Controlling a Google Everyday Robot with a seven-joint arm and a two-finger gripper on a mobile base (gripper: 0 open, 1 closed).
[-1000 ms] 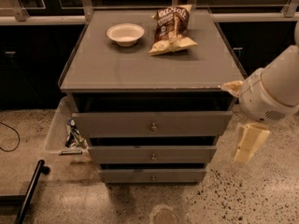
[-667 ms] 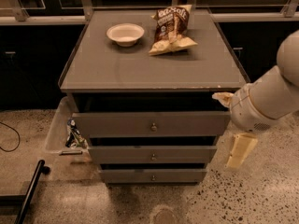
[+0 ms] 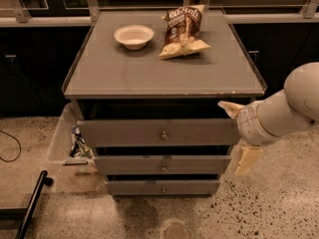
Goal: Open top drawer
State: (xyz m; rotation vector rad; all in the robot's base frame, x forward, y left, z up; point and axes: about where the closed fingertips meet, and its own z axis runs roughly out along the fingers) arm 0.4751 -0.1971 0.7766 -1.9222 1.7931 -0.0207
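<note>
Shifted a little to the left since the earlier frames, and carried now on a flatter-lying white arm (image 3: 291,106): so with the gripper (image 3: 235,136). Hangs just off the right end of the top drawer (image 3: 124,132), at the front right corner of the grey cabinet. Stands open, with nothing gripped: one cream finger (image 3: 227,108) pointing left under the edge of the tabletop (image 3: 149,78), close by the drawer's upper right corner, touching or not cannot be told; the other (image 3: 247,159) hanging down just beside the right end of the middle drawer (image 3: 199,164).

Places the top drawer uppermost of three, straight under the tabletop, with a dark gap above its front edge. Puts its small round brass knob (image 3: 163,135) at the centre of the flat front, well to the left of the gripper. Leaves only bare grey drawer front between the two.

Below, the bottom drawer (image 3: 134,187), narrower, with a like knob. On the tabletop, towards the back, a white bowl (image 3: 133,36) and beside it a chip bag (image 3: 182,31) standing upright. Left of the cabinet, on the speckled floor, a clear plastic bin (image 3: 61,133); nearer the corner, a black pole (image 3: 32,203).
</note>
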